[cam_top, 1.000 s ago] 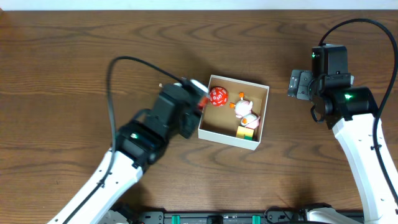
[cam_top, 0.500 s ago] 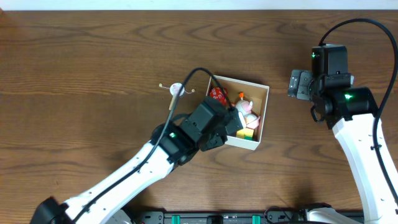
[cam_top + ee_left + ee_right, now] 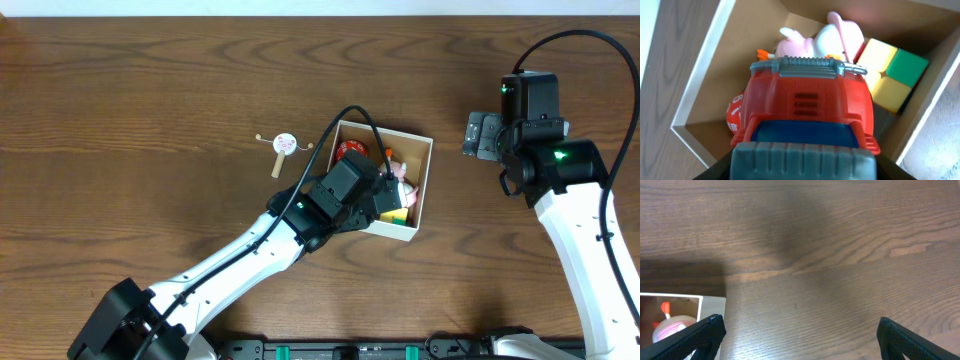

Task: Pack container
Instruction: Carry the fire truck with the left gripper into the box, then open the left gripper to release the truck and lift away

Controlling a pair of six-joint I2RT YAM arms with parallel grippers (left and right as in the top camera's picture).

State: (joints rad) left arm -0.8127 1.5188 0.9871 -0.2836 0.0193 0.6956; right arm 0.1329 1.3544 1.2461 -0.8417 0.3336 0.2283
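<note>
Found the container (image 3: 398,231) sitting on the wooden table (image 3: 150,100), open side up, with white walls and a brown cardboard floor. Saw the left gripper (image 3: 383,197) reaching in over the container's left wall, jaws pinched on a red toy truck (image 3: 807,107). In the left wrist view, saw the truck's grey bumper and blue windscreen nearest the camera and its grey grille pointing into the container. Could not tell whether the truck touched the container's floor.

Noted three things inside the container:
- A pink and white plush toy (image 3: 825,40) past the truck's grille, near the container's middle.
- A cube with yellow and green faces (image 3: 892,75) against the container's right wall, close to its front corner.
- A red ball with white marks (image 3: 735,112) toward the container's far left corner, partly hidden by the truck.

Spotted a small round toy on a stick (image 3: 284,146) on the table just left of the container, outside it.

Found the right gripper (image 3: 800,332) off to the container's right, clear of the wall, fingers spread wide over bare wood with nothing between them.
</note>
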